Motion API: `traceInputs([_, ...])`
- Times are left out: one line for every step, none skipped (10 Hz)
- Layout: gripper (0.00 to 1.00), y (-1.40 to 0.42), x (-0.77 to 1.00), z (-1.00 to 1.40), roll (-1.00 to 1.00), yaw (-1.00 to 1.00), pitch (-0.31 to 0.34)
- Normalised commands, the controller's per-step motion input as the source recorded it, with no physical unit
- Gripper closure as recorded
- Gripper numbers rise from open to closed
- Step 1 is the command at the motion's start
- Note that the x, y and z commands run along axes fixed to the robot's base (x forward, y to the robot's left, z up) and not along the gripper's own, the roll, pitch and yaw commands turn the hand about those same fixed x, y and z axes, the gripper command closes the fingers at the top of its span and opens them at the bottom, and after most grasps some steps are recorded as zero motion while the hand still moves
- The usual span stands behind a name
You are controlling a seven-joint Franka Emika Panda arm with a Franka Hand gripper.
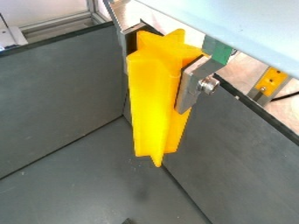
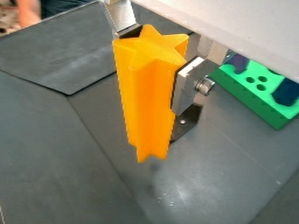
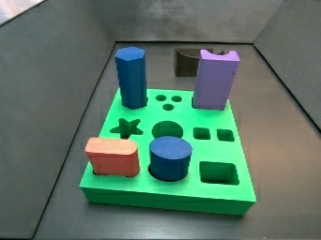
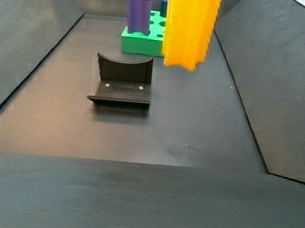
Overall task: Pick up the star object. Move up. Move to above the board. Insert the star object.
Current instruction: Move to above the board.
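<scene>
The gripper (image 1: 162, 70) is shut on the star object (image 1: 156, 105), a tall bright orange prism held upright near its top. Both wrist views show a silver finger (image 2: 190, 83) on each side of it. In a side view the star object (image 4: 192, 27) hangs clear of the dark floor, on the near side of the board (image 4: 146, 37); the gripper is out of frame there. The green board (image 3: 201, 192) shows its empty star hole (image 3: 126, 127). The board's corner also shows in a wrist view (image 2: 264, 89).
On the board stand a blue hexagonal prism (image 3: 131, 77), a purple block (image 3: 216, 81), a red block (image 3: 113, 157) and a blue cylinder (image 3: 170, 157). The fixture (image 4: 122, 81) stands on the floor left of the star object. Sloping dark walls enclose the floor.
</scene>
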Motion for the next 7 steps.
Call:
traceInputs([1.0, -1.0, -0.04, 0.04, -0.12, -0.66, 0.343])
traceInputs([1.0, -1.0, -0.05, 0.05, -0.09, -0.4, 0.21])
traceInputs([1.0, -1.0, -0.05, 0.05, -0.09, -0.3, 0.151])
traceInputs([1.0, -1.0, -0.05, 0.05, -0.06, -0.13, 0.066])
traceInputs([1.0, -1.0, -0.05, 0.05, -0.04, -0.06, 0.031])
traceInputs([1.0, -1.0, -0.06, 0.05, -0.02, -0.03, 0.016])
traceInputs([1.0, -1.0, -0.06, 0.06, -0.03, -0.02, 0.015])
